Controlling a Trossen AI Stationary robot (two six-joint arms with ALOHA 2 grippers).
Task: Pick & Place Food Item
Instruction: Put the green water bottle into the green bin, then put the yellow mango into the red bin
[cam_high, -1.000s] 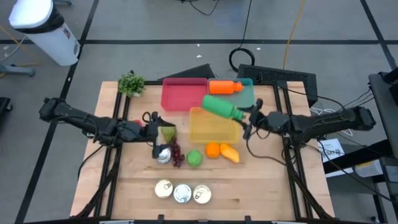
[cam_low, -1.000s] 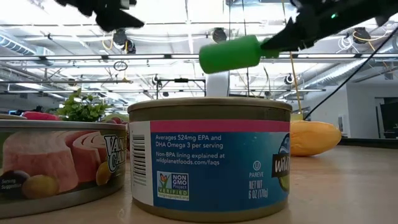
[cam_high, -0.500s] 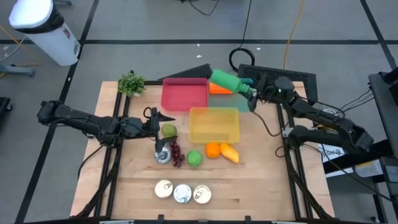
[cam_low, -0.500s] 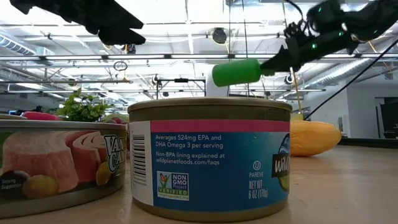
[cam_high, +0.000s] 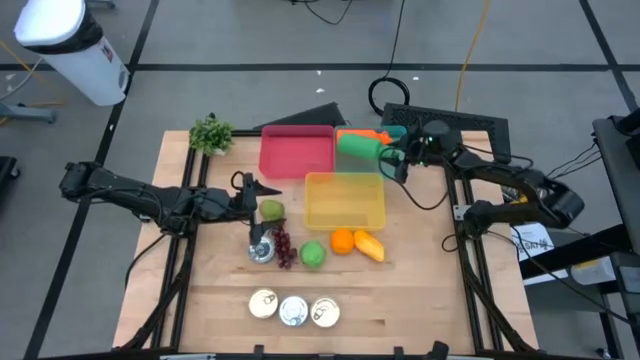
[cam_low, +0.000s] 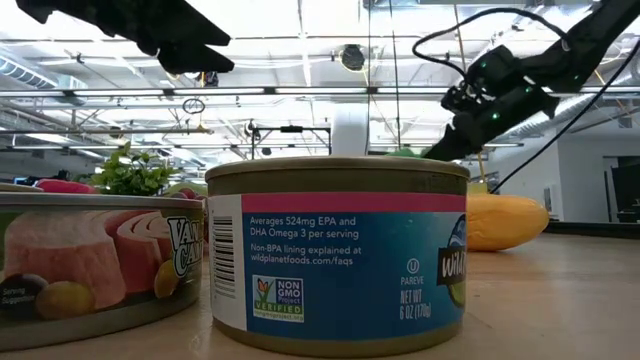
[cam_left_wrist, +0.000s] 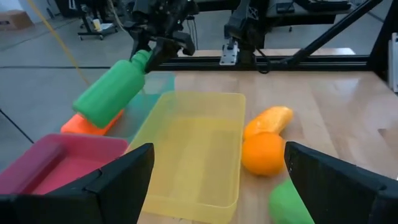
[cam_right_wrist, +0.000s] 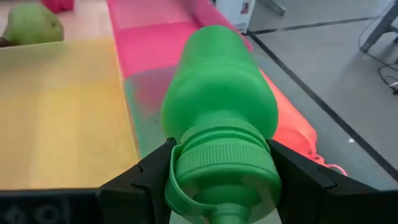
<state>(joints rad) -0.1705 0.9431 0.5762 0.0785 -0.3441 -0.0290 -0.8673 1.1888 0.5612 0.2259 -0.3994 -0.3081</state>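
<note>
I see the right tool (cam_left_wrist: 163, 45) clamped on the green bottle (cam_left_wrist: 111, 89) at the yellow bin's (cam_left_wrist: 186, 149) ten o'clock, above the orange bottle (cam_left_wrist: 87, 124); an orange (cam_left_wrist: 264, 152) sits at three.

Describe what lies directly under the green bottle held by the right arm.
Under the green bottle, held by its cap in the right gripper, lie an orange bottle and the teal tray. The orange bottle's middle and most of the tray floor are covered.

Plant: we see a small green plant (cam_high: 211, 133) at the table's far left corner.
Bin: a white bin (cam_high: 68, 45) stands on the floor beyond it.
Cables: we see cables (cam_high: 397, 92) behind the table.
</note>
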